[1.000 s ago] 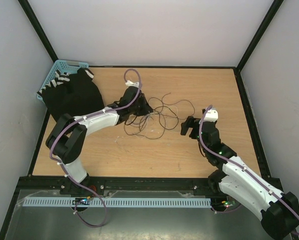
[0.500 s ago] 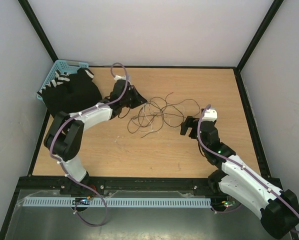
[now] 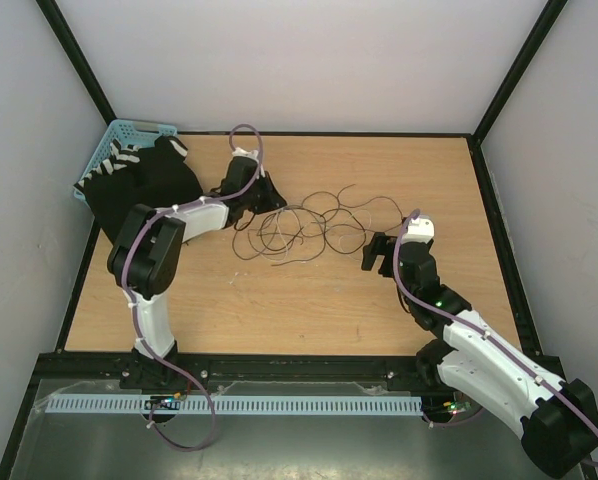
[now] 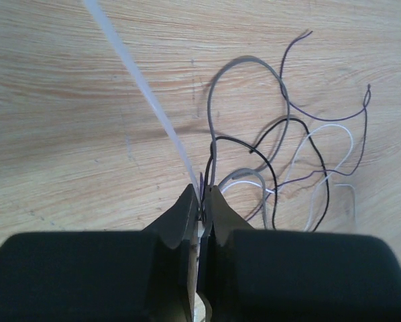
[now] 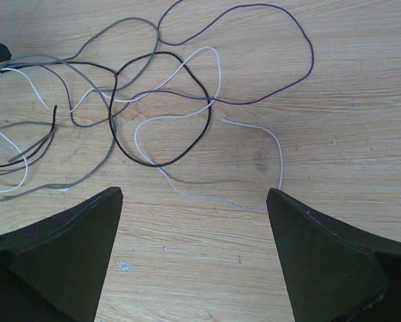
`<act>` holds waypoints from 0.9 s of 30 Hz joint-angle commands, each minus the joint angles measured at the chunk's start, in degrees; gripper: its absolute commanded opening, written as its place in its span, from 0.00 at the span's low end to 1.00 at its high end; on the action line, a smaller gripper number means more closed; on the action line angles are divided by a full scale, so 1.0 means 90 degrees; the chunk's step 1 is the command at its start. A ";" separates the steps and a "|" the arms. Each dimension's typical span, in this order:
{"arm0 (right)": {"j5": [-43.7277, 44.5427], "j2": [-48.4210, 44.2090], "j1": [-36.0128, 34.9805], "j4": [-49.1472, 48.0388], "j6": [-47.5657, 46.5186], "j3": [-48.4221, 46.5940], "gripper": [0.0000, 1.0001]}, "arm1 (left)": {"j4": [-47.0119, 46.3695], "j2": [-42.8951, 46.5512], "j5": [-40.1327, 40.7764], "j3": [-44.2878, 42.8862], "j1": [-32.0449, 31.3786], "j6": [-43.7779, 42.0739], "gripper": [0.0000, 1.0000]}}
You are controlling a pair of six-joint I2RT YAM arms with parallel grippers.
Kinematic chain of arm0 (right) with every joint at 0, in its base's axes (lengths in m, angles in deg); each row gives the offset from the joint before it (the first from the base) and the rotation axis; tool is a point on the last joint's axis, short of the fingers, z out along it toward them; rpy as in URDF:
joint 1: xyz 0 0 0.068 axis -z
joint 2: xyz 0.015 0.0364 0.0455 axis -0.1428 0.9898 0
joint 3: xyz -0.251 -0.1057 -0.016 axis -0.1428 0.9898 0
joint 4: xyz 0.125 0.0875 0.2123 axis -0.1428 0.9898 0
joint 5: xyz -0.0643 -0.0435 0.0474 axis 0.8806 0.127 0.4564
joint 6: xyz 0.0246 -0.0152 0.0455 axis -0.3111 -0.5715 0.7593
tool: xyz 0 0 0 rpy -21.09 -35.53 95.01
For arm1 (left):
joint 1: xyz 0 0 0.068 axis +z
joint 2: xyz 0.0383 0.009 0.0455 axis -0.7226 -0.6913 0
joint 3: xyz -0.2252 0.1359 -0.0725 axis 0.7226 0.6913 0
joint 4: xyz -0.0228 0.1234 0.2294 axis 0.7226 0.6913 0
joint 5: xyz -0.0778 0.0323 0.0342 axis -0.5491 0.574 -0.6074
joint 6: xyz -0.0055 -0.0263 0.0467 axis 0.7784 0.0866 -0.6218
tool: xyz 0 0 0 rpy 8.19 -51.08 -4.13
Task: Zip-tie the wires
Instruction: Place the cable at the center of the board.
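Observation:
The wires (image 3: pixel 304 228) are a loose tangle of thin grey, black, white and purple strands on the wooden table, also in the right wrist view as wires (image 5: pixel 160 107). My left gripper (image 3: pixel 269 195) sits at the tangle's left end. In the left wrist view this left gripper (image 4: pixel 202 196) is shut on the zip tie (image 4: pixel 147 94), a thin white strip running up and left from the jaws. A few wires (image 4: pixel 288 147) are pinched there too. My right gripper (image 3: pixel 374 252) stands just right of the tangle. Its jaws (image 5: pixel 194 201) are open over bare wood, holding nothing.
A black cloth with white stripes (image 3: pixel 144 185) lies at the back left, partly over a blue basket (image 3: pixel 119 135). Black frame rails border the table, with white walls around it. The right arm's body lies along the near right corner.
My left gripper has moved back and to the left, dragging the wires' left end with it, so the tangle has shifted left and stretched out. The right arm has not moved.

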 commanded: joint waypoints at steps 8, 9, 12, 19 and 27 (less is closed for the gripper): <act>0.0102 -0.0130 0.0019 -0.0089 -0.0114 -0.0068 0.99 | -0.0647 -0.0281 -0.0398 -0.0157 0.0374 -0.0444 0.28; 0.0102 -0.0141 0.0019 -0.0086 -0.0115 -0.0083 0.99 | -0.0691 -0.0257 -0.0441 -0.0156 0.0387 -0.0446 0.31; 0.0045 -0.0148 0.0024 -0.0082 -0.0116 -0.0136 0.99 | -0.0742 -0.0133 -0.0515 -0.0159 0.0407 -0.0471 0.46; -0.0242 0.0070 0.0076 -0.0071 -0.0419 -0.0385 0.99 | -0.0836 0.0354 -0.0606 0.0116 0.0612 -0.0418 0.79; -0.0599 0.0397 0.0367 -0.0085 -0.0574 -0.0696 0.99 | -0.1067 0.1662 -0.0807 0.0846 0.0868 -0.0350 0.99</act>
